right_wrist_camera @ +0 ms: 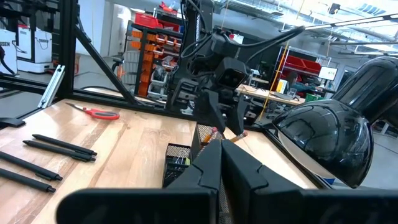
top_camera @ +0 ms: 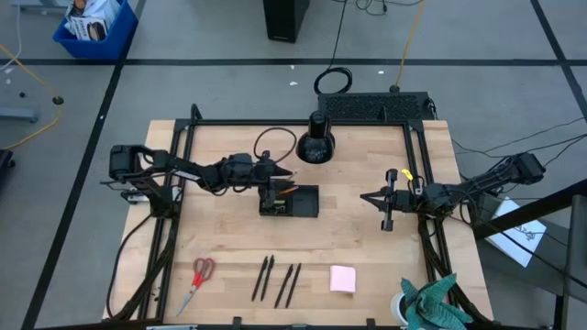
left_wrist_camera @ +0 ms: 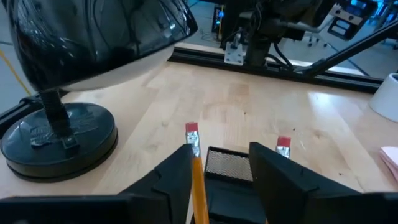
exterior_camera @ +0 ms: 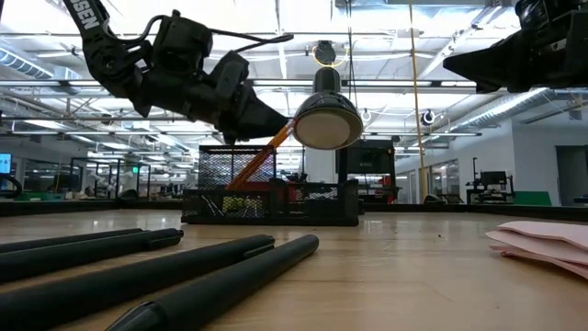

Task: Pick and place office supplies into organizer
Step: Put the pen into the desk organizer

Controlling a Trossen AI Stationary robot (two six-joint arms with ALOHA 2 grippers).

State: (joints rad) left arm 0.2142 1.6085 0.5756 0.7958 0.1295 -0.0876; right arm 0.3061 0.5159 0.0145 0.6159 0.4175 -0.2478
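**Pencil Let Go Into the Organizer, Pens Left to Fetch**

Along the near edge of the tabletop [top_camera: 229, 238] lay what remained to be cleared: the red-handled scissors [top_camera: 199, 277] at the near left, four thin black pens [top_camera: 276, 280] side by side in the middle, and the pink sticky-note pad [top_camera: 342, 278] to their right, all well apart from the tray.

Farther in, at the centre, stood the black organizer [top_camera: 292, 201]. The left pincer [top_camera: 279, 174] hovered just above its left, taller end, fingers spread, with an orange pencil [left_wrist_camera: 196, 180] standing tilted between them, its eraser end up; a second pencil [left_wrist_camera: 283, 147] also rose from the tray. In the wrist view the fingers appeared not to be clamping the pencil (though one finger sat very close to it), so the step in hand looked like the release of a pencil into the tall compartment.

To the right, well clear of the tray, the right pincer [top_camera: 386, 209] waited with its fingers pressed together, holding nothing.

Beyond the organizer, at the far side, stood a round black lamp [top_camera: 315, 142].

The next move would probably call for the left arm to lift straight up, so as not to drag the pencil out, and then reach toward the near edge for the pens or scissors.
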